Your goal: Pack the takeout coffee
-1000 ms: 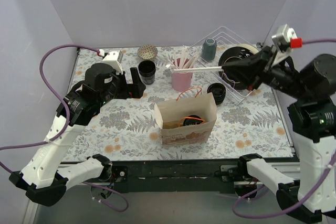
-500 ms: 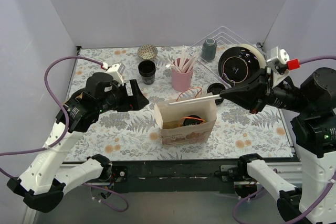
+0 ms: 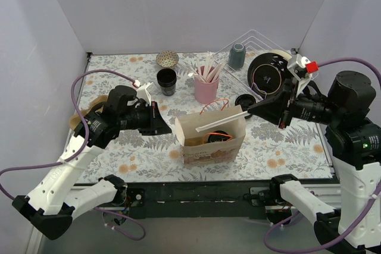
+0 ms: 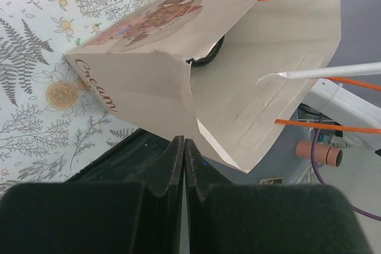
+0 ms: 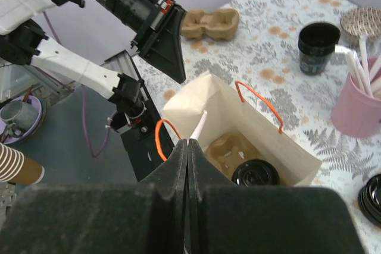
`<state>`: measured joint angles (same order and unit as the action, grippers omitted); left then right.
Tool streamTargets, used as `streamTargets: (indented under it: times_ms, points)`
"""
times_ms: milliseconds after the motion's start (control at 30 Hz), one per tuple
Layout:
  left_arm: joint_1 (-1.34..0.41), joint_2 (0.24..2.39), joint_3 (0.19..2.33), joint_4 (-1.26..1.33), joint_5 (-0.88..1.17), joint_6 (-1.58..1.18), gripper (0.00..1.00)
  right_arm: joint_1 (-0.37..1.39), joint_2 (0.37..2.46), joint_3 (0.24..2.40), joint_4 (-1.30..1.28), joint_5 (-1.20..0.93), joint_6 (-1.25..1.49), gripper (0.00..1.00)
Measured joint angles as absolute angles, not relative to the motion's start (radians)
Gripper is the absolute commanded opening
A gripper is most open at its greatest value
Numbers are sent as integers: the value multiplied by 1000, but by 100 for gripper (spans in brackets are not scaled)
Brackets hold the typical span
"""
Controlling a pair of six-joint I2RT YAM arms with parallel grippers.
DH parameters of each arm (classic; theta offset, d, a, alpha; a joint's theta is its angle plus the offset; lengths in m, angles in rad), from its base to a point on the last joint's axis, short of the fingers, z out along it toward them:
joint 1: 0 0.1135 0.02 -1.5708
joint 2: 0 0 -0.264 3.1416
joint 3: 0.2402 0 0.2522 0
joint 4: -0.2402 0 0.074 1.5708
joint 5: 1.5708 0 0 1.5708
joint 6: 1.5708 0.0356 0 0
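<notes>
The takeout coffee (image 5: 256, 174), a black cup with a glossy lid, stands inside the open paper bag (image 3: 209, 147) on a cardboard insert. From above, only its lid (image 3: 218, 137) shows past the rim. My left gripper (image 3: 169, 129) is shut with its tips just short of the bag's left rim (image 4: 149, 81). My right gripper (image 3: 253, 110) is shut on a white wrapped straw (image 3: 220, 121). The straw lies across the bag's mouth, its free end (image 5: 201, 124) pointing into the opening.
A pink cup of straws (image 3: 206, 90), a lidless black cup (image 3: 166, 80) and a patterned bowl (image 3: 168, 58) stand behind the bag. A wire rack (image 3: 262, 43) at the back right holds a grey-blue tumbler (image 3: 236, 56) and a black plate (image 3: 268, 75). A cardboard carrier (image 5: 209, 22) lies far left.
My left gripper swung right towards the bag's left rim and went from open to shut. My right gripper carried the straw down and left from the pink cup to over the bag.
</notes>
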<state>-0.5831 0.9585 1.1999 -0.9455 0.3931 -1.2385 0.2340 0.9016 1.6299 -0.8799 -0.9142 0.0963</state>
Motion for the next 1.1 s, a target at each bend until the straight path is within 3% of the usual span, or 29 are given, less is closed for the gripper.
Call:
streamTargets:
  times_ms: [900, 1000, 1033, 1100]
  points:
    - [-583, 1064, 1159, -733, 525, -1272, 0, 234, 979, 1522, -1001, -710, 40, 1]
    - [-583, 1073, 1180, -751, 501, -1262, 11, 234, 989, 1522, -1000, -675, 41, 1]
    - [-583, 1074, 1190, -759, 487, -1257, 22, 234, 992, 1522, -1000, -664, 43, 2]
    - [-583, 1074, 1209, -772, 458, -1247, 31, 234, 1000, 1522, -1000, -640, 49, 2]
